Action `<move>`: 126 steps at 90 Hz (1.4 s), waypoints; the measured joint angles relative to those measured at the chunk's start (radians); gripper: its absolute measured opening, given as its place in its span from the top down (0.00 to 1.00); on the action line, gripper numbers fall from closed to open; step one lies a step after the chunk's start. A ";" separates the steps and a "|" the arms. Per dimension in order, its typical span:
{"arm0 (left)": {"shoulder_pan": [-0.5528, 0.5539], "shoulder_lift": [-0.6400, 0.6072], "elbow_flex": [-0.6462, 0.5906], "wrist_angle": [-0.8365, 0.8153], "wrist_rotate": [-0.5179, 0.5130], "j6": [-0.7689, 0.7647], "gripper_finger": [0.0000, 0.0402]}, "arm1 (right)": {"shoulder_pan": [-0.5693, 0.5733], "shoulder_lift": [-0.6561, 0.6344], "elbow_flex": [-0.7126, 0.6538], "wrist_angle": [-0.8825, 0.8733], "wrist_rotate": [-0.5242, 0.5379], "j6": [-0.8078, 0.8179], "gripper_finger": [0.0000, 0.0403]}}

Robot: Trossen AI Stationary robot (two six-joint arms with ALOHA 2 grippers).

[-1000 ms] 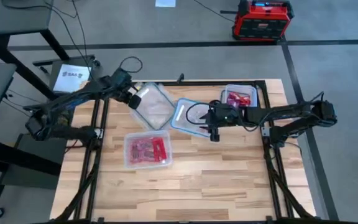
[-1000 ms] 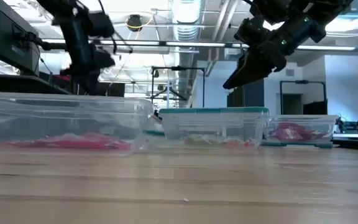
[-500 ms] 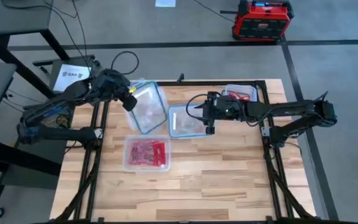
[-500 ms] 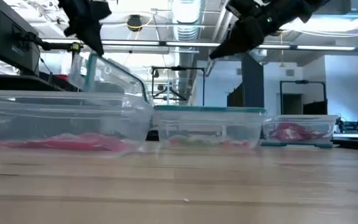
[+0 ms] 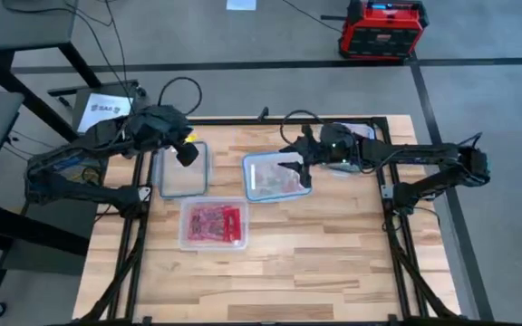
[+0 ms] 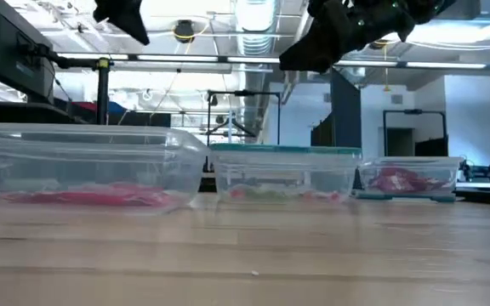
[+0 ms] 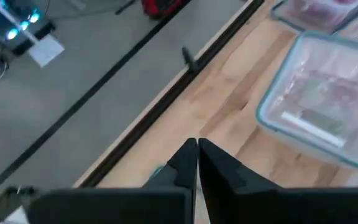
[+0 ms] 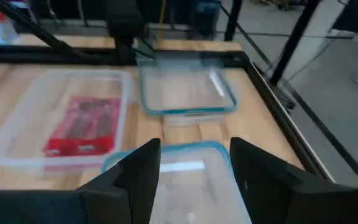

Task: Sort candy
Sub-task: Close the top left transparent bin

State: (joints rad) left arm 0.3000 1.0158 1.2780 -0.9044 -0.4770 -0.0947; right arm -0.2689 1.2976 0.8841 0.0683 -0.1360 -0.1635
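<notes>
We see the wooden tabletop (image 5: 279,263) w/ both arms over its far half. Four clear containers sit on it. The front container (image 5: 214,222), nearest the tabletop's middle, holds a red candy pile (image 5: 214,220). A clear container with a blue-rimmed lid lies just behind it, toward the left edge, w/ nothing visible in it. The blue-rimmed center container (image 5: 275,177) holds a few mixed candy pieces (image 5: 284,181), reddish and greenish. The far-right container (image 6: 411,181) is mostly hidden under the right arm in the high view; the low view shows red candy (image 6: 398,180) inside.

Left tool (image 5: 187,152) hangs above the back-left container's far-right corner, its fingers (image 7: 191,163) pressed together, holding nothing. Right tool (image 5: 290,163) hovers over the center container, its fingers (image 8: 143,171) spread wide apart, holding nothing.
</notes>
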 joint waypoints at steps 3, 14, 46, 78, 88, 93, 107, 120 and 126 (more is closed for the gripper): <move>-0.004 0.001 0.000 -0.008 0.000 -0.006 1.00 | 0.001 0.000 0.000 -0.003 -0.001 0.000 0.53; -0.005 0.000 -0.005 -0.049 0.000 -0.071 1.00 | 0.002 0.000 -0.001 -0.013 -0.002 0.019 0.51; 0.056 0.000 -0.204 -0.184 0.032 -0.258 0.88 | -0.003 0.000 -0.052 -0.010 -0.021 0.052 0.42; -0.007 0.000 -0.521 -0.184 0.288 -0.235 0.77 | 0.086 0.000 -0.052 -0.120 -0.053 -0.028 0.43; -0.086 0.000 -0.587 -0.184 0.365 -0.269 0.79 | 0.112 0.000 -0.052 -0.160 -0.053 -0.044 0.43; -0.130 0.000 -0.613 -0.160 0.394 -0.294 0.80 | 0.122 0.000 -0.052 -0.170 -0.053 -0.044 0.43; -0.258 0.000 -0.630 -0.009 0.428 -0.412 0.80 | 0.133 0.000 -0.052 -0.171 -0.051 -0.046 0.43; -0.326 0.031 -0.629 0.282 0.427 -0.433 0.80 | 0.123 0.000 -0.052 -0.168 -0.050 -0.047 0.43; -0.333 0.078 -0.629 0.434 0.423 -0.440 0.80 | 0.118 0.000 -0.052 -0.169 -0.050 -0.047 0.43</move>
State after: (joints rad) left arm -0.0325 1.0939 0.6487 -0.4705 -0.0544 -0.5343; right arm -0.1513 1.2980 0.8318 -0.1004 -0.1855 -0.2104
